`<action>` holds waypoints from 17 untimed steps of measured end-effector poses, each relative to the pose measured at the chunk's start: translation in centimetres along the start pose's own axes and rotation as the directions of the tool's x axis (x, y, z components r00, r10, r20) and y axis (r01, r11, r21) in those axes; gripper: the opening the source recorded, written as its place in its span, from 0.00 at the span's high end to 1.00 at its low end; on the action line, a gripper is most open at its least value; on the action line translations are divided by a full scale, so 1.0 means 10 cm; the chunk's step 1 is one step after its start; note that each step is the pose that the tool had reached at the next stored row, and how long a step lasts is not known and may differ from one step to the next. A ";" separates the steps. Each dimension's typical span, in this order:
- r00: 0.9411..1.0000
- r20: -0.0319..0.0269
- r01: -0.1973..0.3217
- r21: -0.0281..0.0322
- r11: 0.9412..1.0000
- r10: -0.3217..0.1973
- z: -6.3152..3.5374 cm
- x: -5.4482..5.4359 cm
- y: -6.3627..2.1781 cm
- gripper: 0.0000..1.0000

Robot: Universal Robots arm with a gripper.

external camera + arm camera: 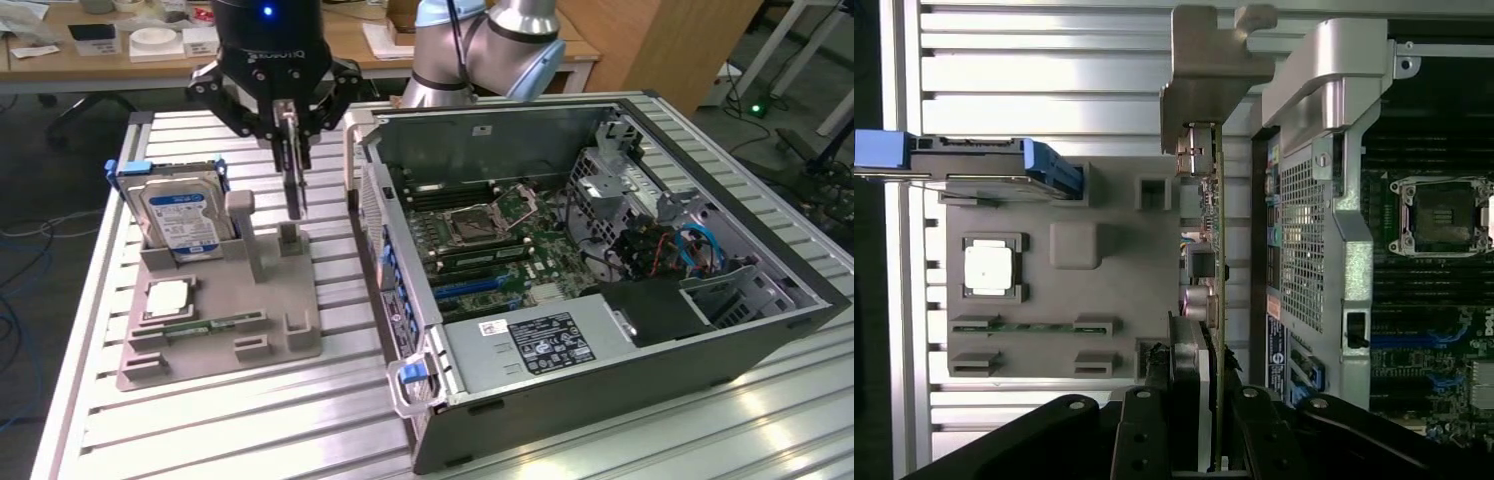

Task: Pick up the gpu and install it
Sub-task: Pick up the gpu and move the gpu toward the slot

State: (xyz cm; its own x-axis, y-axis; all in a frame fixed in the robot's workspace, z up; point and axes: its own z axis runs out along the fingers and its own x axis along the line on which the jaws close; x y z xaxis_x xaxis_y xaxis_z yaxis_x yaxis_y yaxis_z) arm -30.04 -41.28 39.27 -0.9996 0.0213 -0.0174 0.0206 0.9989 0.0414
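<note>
Narrow gap between fixture (254, 290) and case (507, 135)

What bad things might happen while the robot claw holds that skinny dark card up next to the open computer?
1. The black gripper pinches the gpu, a thin dark circuit card with a pale metal bracket, by one end alone; it might tilt or slip.
2. The card hangs close beside the open grey metal computer case; its bracket might knock the wall.
3. The grey plastic holder tray sits just beneath; the card might snag its upright post.
</note>
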 end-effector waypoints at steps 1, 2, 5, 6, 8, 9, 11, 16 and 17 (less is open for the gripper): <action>1.000 0.000 0.000 0.000 1.000 0.000 0.000 -0.01 0.000 0.72; 1.000 0.000 0.000 0.000 1.000 0.000 0.000 -0.03 0.001 0.72; 1.000 0.000 0.000 0.000 1.000 0.000 0.001 -0.07 0.001 0.72; 1.000 0.000 0.000 0.000 1.000 0.000 0.002 -0.08 0.002 0.72; 1.000 0.000 0.000 0.000 1.000 0.000 0.002 -0.11 0.002 0.72; 1.000 0.000 0.000 0.000 1.000 0.000 0.003 -0.12 0.003 0.72; 1.000 0.000 0.000 0.000 1.000 0.000 0.002 -0.15 0.003 0.72; 1.000 0.000 0.000 0.000 1.000 0.000 0.004 -0.21 0.004 0.72; 1.000 0.000 0.000 0.000 1.000 0.000 0.004 -0.23 0.005 0.72</action>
State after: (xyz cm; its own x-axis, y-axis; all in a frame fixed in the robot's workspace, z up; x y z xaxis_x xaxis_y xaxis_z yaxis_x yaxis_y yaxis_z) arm -27.72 -41.28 39.27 -0.9996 0.0212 -0.0174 0.0205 0.9989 0.0414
